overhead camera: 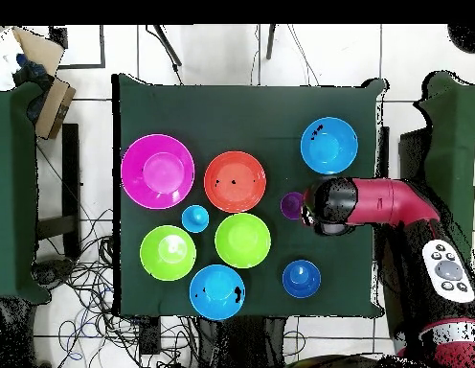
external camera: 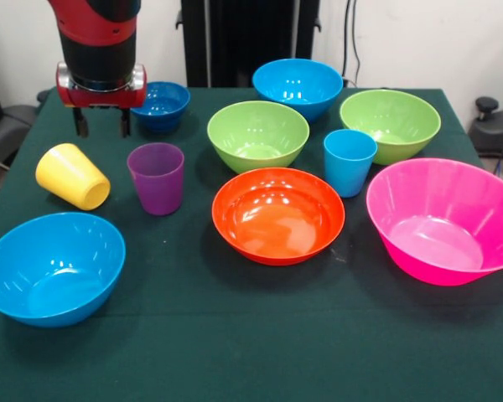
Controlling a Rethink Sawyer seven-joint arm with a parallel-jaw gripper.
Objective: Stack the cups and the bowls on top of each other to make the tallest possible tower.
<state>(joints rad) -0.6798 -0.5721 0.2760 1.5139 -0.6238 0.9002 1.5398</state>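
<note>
The cups and bowls all sit apart on my green bench (external camera: 235,352), nothing stacked on anything. From the front camera, the yellow cup (external camera: 72,176) lies tipped on its side at the left, with the purple cup (external camera: 157,177) upright just beside it. The light blue cup (external camera: 350,162) stands upright between the orange bowl (external camera: 278,214) and a lime green bowl (external camera: 391,124). A second lime green bowl (external camera: 258,134) sits behind the orange one, and a light blue bowl (external camera: 298,86) sits at the far edge. The small dark blue bowl (external camera: 161,105) is at the far left, near the arm. Another light blue bowl (external camera: 53,267) rests at the near left corner, and the large pink bowl (external camera: 443,219) takes up the right side.

My gripper (external camera: 101,124) hangs above the bench at the far left, behind the yellow and purple cups and just beside the dark blue bowl. Its jaws stand parted with nothing between them. In the overhead camera the arm (overhead camera: 375,204) reaches in from the right and hides the yellow cup, with the purple cup showing at its tip.
</note>
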